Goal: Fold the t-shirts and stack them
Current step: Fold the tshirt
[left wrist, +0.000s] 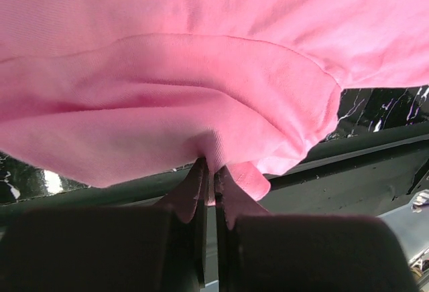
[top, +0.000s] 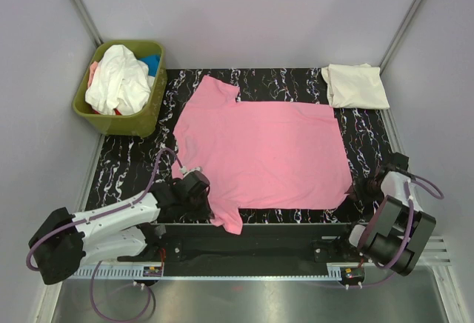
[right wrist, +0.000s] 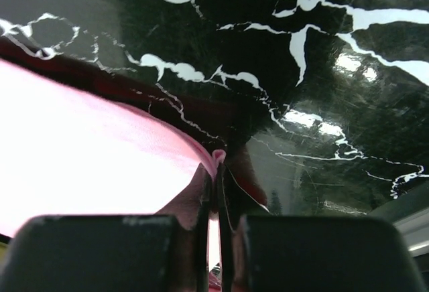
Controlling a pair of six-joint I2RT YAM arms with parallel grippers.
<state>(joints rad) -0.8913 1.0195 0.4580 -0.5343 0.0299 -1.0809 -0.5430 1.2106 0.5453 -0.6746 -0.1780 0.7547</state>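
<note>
Across the middle of the black, white-veined table (top: 122,171), the pink t-shirt (top: 259,152) is lying spread flat; soft matte cotton, roughly rectangular, one short sleeve pointing far-left, the other reaching past the near edge; the left gripper (left wrist: 210,171) is pinching a bunched, rounded fold of pink cloth at the shirt's near-left side, jaws pressed together on the fabric; the right gripper (right wrist: 218,161) is clamping the thin near-right corner of the same shirt, jaws almost meeting with only the hem between them; cloth is lying to the left of that claw, glossy bare tabletop to its right; at the far-right corner a cream t-shirt (top: 355,86) is sitting folded into a neat square, well apart from both claws; at the far left an olive-green plastic bin (top: 118,121) is holding a crumpled white t-shirt (top: 118,78), with blue cloth (top: 152,62) showing behind it.
</note>
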